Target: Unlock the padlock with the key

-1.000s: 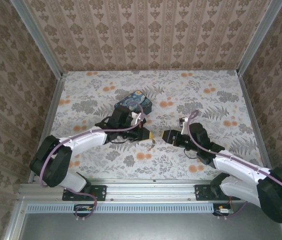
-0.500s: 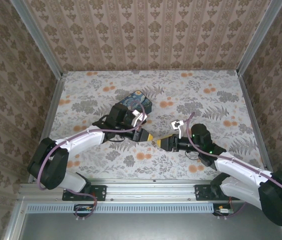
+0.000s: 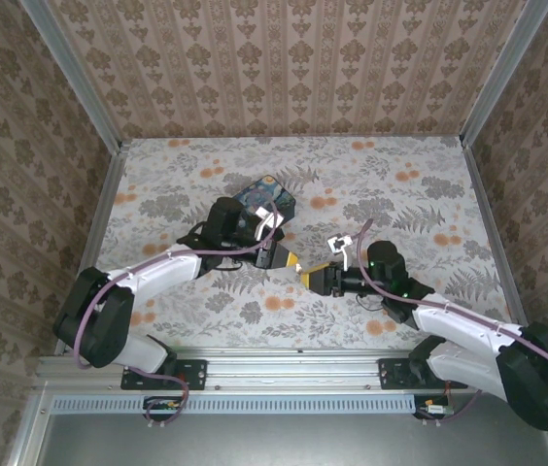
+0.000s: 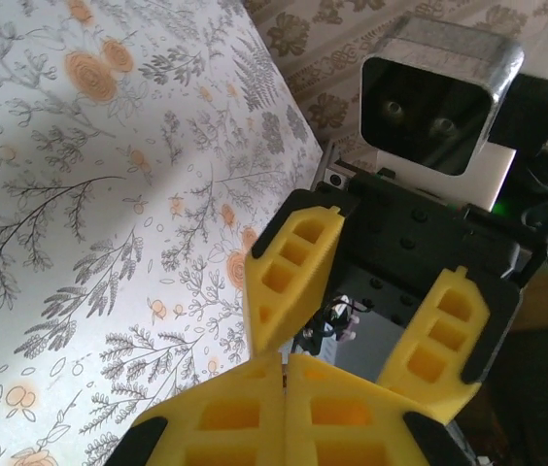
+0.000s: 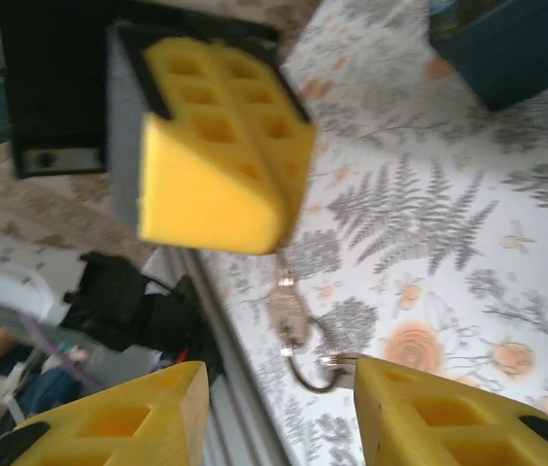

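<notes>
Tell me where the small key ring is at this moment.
In the right wrist view, the key ring hangs from the shut left tool, above the floral table and just in front of the open right tool.

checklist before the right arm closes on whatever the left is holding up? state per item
1. Left pincer shut on the dangling metal piece: ok.
2. Right pincer open: ok.
3. Metal piece inside the right pincer's gap: cannot tell, depth unclear.
4. What the metal piece is: cannot tell, blurred.
5. Blue tin apart from both pincer tips: ok.
</notes>
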Robot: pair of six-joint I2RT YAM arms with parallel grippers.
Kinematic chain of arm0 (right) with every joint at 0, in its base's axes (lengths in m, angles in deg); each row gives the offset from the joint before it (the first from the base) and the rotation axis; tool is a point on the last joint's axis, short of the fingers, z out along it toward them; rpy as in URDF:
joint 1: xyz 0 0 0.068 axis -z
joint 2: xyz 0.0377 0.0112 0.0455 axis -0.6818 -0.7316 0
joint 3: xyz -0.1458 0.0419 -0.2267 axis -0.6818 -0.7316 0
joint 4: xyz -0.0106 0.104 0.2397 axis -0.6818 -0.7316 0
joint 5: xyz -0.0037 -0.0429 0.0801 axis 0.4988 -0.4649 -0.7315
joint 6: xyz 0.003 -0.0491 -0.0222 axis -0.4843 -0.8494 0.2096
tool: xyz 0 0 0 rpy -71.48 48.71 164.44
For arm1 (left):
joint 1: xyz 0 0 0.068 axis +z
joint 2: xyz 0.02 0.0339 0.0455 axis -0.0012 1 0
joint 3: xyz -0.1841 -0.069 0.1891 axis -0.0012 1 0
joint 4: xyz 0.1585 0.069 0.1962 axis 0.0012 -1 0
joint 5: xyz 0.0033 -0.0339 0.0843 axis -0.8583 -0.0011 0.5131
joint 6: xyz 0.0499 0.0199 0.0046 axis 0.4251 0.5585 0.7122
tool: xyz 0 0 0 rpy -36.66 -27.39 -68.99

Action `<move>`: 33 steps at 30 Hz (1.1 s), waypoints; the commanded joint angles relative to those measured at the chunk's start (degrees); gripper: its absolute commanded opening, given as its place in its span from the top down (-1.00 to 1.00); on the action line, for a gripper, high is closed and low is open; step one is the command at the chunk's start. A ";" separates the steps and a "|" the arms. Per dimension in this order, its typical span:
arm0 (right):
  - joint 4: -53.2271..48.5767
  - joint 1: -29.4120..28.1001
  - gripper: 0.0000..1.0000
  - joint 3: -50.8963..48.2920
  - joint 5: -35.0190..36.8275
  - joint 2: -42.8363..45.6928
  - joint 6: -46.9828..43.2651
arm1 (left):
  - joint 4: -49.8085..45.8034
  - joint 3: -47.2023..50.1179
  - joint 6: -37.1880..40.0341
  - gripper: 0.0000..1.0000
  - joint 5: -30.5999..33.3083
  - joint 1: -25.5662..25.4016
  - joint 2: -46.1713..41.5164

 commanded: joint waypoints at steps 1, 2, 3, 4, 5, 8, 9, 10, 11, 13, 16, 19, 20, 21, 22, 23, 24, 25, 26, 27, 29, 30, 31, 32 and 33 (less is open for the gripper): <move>-7.03 -3.19 0.09 2.58 18.83 5.32 -4.10 | -6.63 -1.93 -7.17 1.00 5.21 2.13 0.24; -8.35 -4.98 0.02 2.13 23.30 8.10 -6.72 | -9.45 -2.53 -9.23 1.00 5.94 2.96 0.91; -9.57 -6.23 -0.04 1.63 27.33 10.81 -9.48 | -11.35 -2.74 -11.39 1.00 6.61 3.77 1.18; -10.22 -6.32 -0.05 1.26 28.66 12.72 -11.75 | -13.71 -2.73 -13.41 1.00 8.42 4.47 0.91; -11.15 -6.32 -0.03 1.32 29.83 13.68 -13.92 | -15.25 -2.82 -14.90 1.00 9.56 5.01 0.63; -10.96 -7.20 0.20 1.94 34.02 12.39 -20.38 | -20.22 -3.33 -21.71 1.00 11.78 6.76 0.36; -9.16 -7.93 0.21 1.83 34.67 10.78 -23.16 | -20.99 -3.36 -24.69 1.00 12.10 7.05 0.34; -7.48 -8.99 0.21 1.85 34.83 8.83 -26.57 | -21.36 -3.42 -27.25 1.00 12.39 7.11 0.14; -6.06 -10.37 0.21 2.24 35.81 7.12 -29.47 | -22.25 -3.74 -29.09 1.00 12.86 7.11 -0.05; -2.70 -14.31 0.17 3.09 39.19 3.15 -36.64 | -24.83 -4.53 -32.65 1.00 14.82 7.08 -0.91; 2.78 -20.27 0.17 4.84 43.21 -3.03 -47.37 | -29.81 -5.72 -35.94 1.00 18.13 7.02 -2.44; 6.30 -23.02 0.21 6.71 46.23 -8.12 -53.04 | -31.84 -6.28 -37.52 1.00 17.91 7.02 -2.95; 8.13 -23.72 0.22 7.00 46.58 -9.81 -54.66 | -31.62 -6.10 -37.98 1.00 17.92 7.02 -3.22; 9.58 -24.38 0.22 7.12 46.97 -10.99 -55.95 | -31.74 -5.93 -38.37 1.00 18.17 7.02 -3.44; 10.76 -25.06 0.24 7.25 47.72 -12.25 -57.38 | -31.65 -5.89 -38.60 1.00 18.17 7.11 -3.69; 11.78 -25.72 0.27 7.60 48.60 -13.56 -58.49 | -31.34 -5.73 -38.71 1.00 18.09 7.11 -3.80; 13.19 -26.22 0.28 7.82 49.73 -15.05 -59.52 | -31.17 -5.83 -38.71 1.00 17.78 7.11 -3.71; 14.45 -26.58 0.28 7.83 50.44 -16.29 -60.43 | -30.96 -5.78 -38.71 1.00 17.52 7.11 -3.73; 15.90 -26.79 0.29 7.92 51.07 -17.48 -61.11 | -30.54 -5.63 -38.79 1.00 17.31 7.11 -3.73; 16.86 -26.88 0.29 8.08 51.22 -18.63 -61.54 | -30.22 -5.42 -38.97 1.00 17.07 7.19 -3.73; 17.14 -27.02 0.29 8.91 50.98 -19.73 -61.99 | -29.07 -4.85 -39.55 1.00 16.67 7.33 -3.79; 17.84 -27.06 0.29 9.22 51.13 -21.79 -62.10 | -28.79 -4.63 -39.75 1.00 16.45 7.38 -3.79; 18.45 -27.06 0.29 9.43 51.38 -22.44 -62.28 | -28.72 -4.51 -39.85 1.00 16.37 7.46 -3.82; 19.22 -27.06 0.30 9.67 51.92 -23.25 -62.58 | -28.51 -4.43 -39.83 1.00 16.19 7.46 -3.88; 19.83 -27.09 0.30 9.83 52.21 -23.95 -62.81 | -28.32 -4.30 -39.90 1.00 16.00 7.55 -3.97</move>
